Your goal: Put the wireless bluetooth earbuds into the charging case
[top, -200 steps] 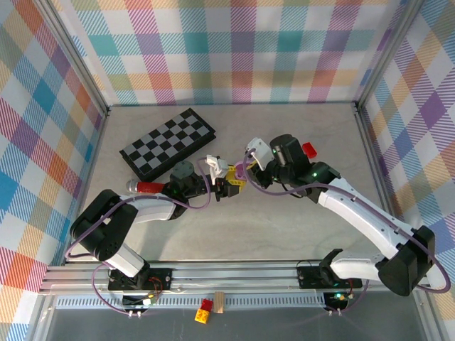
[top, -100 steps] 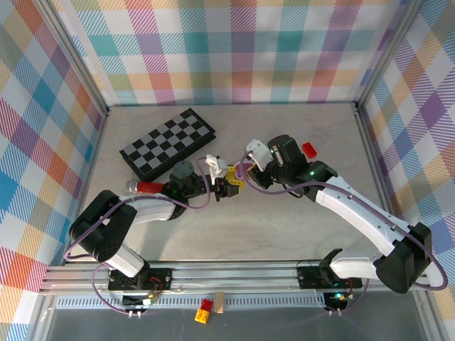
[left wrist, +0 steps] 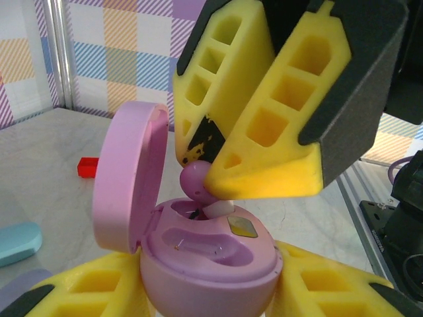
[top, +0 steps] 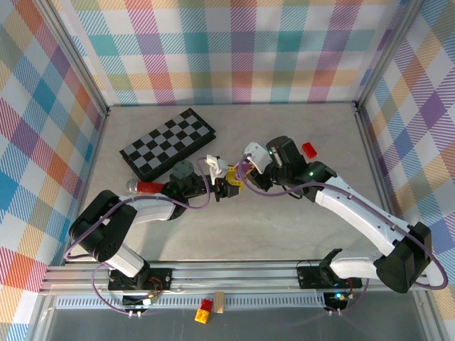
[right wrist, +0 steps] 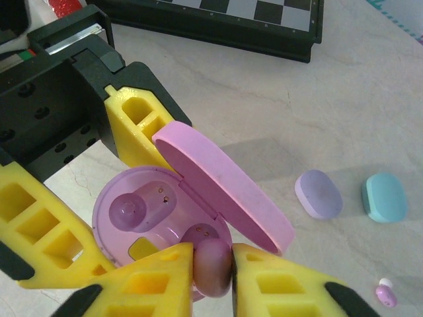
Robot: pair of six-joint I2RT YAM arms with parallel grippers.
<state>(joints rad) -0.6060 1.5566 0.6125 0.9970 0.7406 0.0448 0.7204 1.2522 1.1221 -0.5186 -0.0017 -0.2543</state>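
The right gripper (right wrist: 212, 272) is clenched on an earbud (right wrist: 213, 263). The bud is a small, glossy, pinkish-purple rounded piece, pinched between the two yellow pads and touching both. In the left wrist view its bulb (left wrist: 195, 181) pokes out below the right gripper's fingertips, and a pale stem end points down into the charging case (left wrist: 206, 259).

The case sits directly under those fingertips, nearly touching the bud. It is an oval pastel pink-purple shell with its lid (right wrist: 223, 186) hinged open and standing up beside the right gripper's pads. Two moulded wells lie inside, with small gold contact pins and a yellowish patch between them. The well beneath the bud is open. The far well (right wrist: 129, 210) holds no bud.

The left gripper (left wrist: 208, 294) grasps the case base from both sides.

Beyond the right gripper's tips, on the table (right wrist: 277, 112), lie a closed purple case (right wrist: 318, 193), a closed teal case (right wrist: 384, 197) and a tiny loose purple bud (right wrist: 385, 293).
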